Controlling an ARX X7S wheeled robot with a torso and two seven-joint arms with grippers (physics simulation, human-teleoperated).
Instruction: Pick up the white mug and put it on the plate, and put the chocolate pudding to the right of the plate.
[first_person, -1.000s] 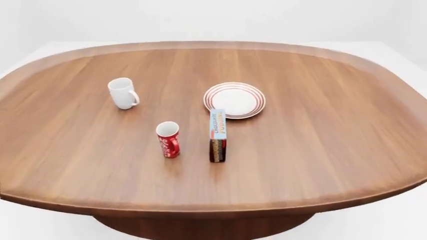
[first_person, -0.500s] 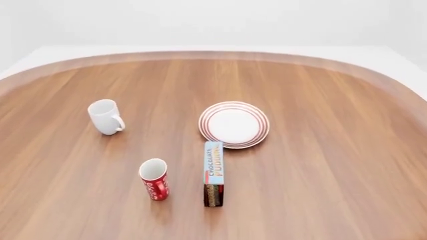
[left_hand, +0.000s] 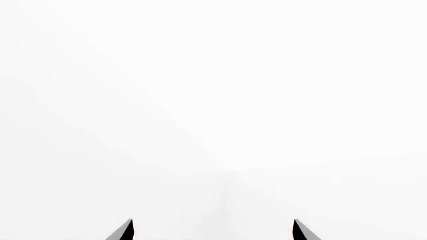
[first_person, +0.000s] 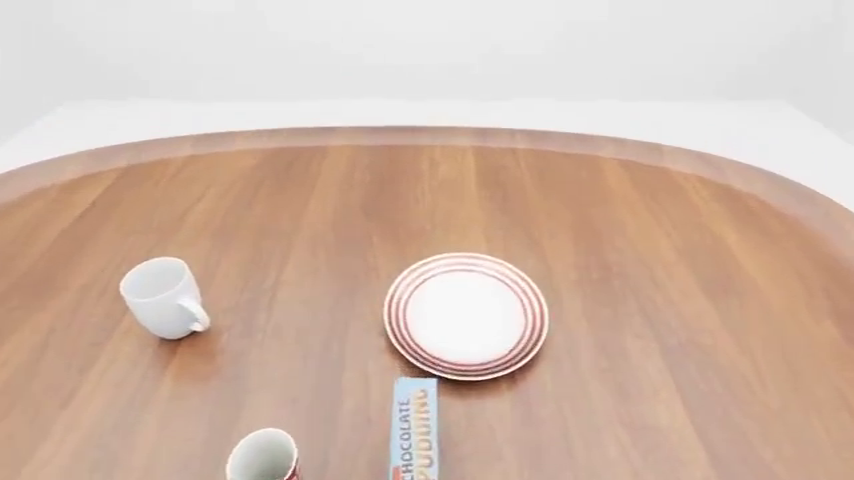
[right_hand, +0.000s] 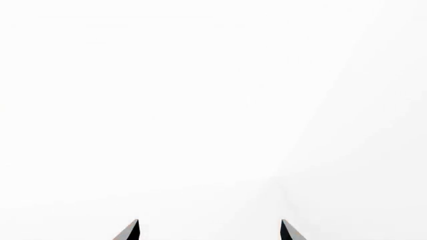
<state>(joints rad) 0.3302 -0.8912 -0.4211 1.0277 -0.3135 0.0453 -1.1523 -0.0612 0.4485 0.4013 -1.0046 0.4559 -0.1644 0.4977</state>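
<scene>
- While both arms remain outside the head view, the left gripper (left_hand: 212, 231) and right gripper (right_hand: 208, 231) show only as two dark fingertips each, set wide apart with nothing between them and facing blank white background.
- Location: the white mug (first_person: 163, 298) stands on the table (first_person: 641, 240), well to the left of the plate (first_person: 466, 316), handle turned toward the plate side.
- Location: the chocolate pudding (first_person: 414, 436) stands just in front of the plate, cut off by the frame's lower edge.
- Hazard: the red cup (first_person: 263, 456) stands near the carton and in front of the mug; a reach passing low over it would likely tip it.
- Hazard: the mug's glossy wall may slip in a shallow grasp.
- Hazard: the narrow upright carton may topple if a finger strikes it off-centre, possibly onto the plate rim.
</scene>
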